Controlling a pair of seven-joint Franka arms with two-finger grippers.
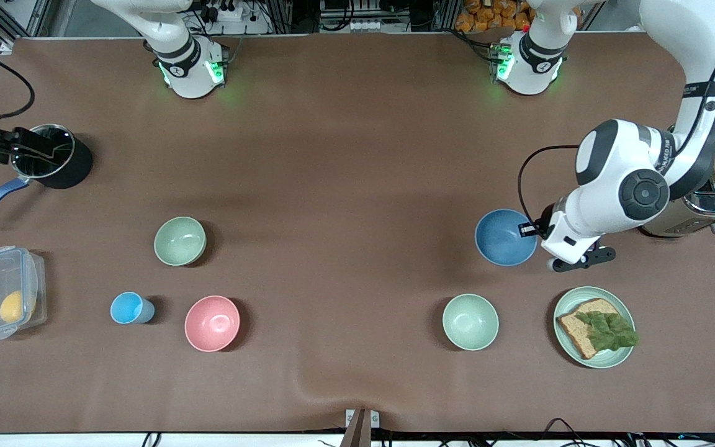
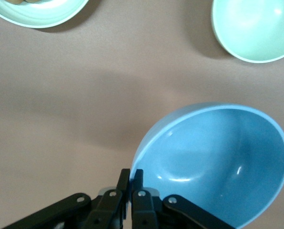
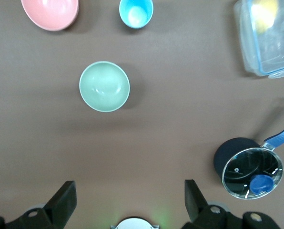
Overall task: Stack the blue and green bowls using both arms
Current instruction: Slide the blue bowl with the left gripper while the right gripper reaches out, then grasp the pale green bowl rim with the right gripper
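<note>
The blue bowl (image 1: 506,237) sits toward the left arm's end of the table. My left gripper (image 1: 540,237) is shut on its rim, one finger inside and one outside, as the left wrist view (image 2: 131,183) shows; there the blue bowl (image 2: 218,162) looks tilted. The sage green bowl (image 1: 180,241) stands upright toward the right arm's end, alone. My right gripper (image 3: 128,188) is open and empty, high over the table near the pot; it is at the left edge of the front view.
A paler mint bowl (image 1: 470,321) and a plate (image 1: 565,307) with bread and lettuce lie nearer the front camera than the blue bowl. A toaster (image 1: 714,195) stands beside the left arm. A pink bowl (image 1: 211,323), light-blue cup (image 1: 128,308), clear box (image 1: 4,292) and pot (image 1: 53,155) surround the green bowl.
</note>
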